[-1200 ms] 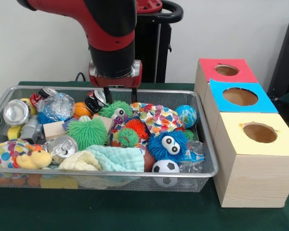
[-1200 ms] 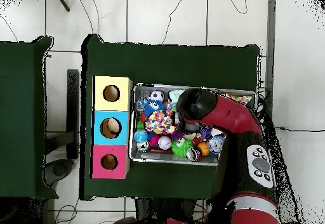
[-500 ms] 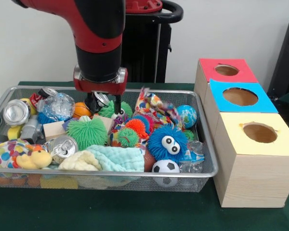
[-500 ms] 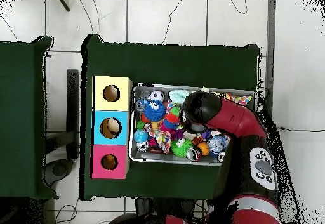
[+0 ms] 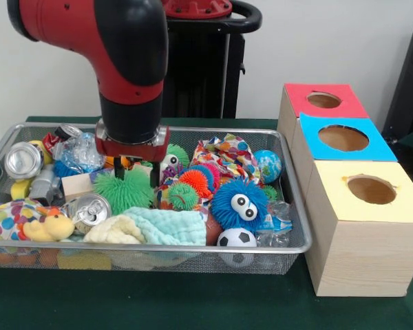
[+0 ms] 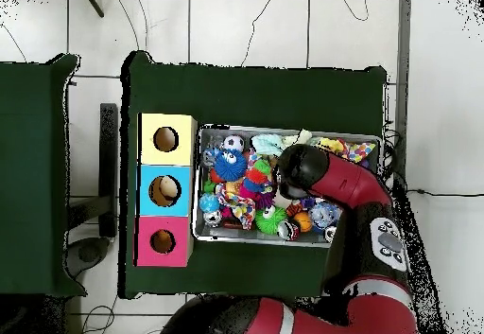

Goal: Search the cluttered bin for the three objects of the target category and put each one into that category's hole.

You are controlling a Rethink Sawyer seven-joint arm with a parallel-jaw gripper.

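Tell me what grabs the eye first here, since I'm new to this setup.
The red arm fills the picture's upper left, its gripper down among the toys in the wire bin. A blue fuzzy ball with googly eyes sits right of centre; red, blue and yellow boxes with holes line the right.

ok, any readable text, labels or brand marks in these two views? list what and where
None can be read.
Red can at the bin's far corner: print on its side, too blurred to read.
Clear wrapper by the blue fuzzy toy: coloured print, too small to read.
Boxes: plain coloured tops, no lettering.
Arm, overhead view: buttons, nothing legible.
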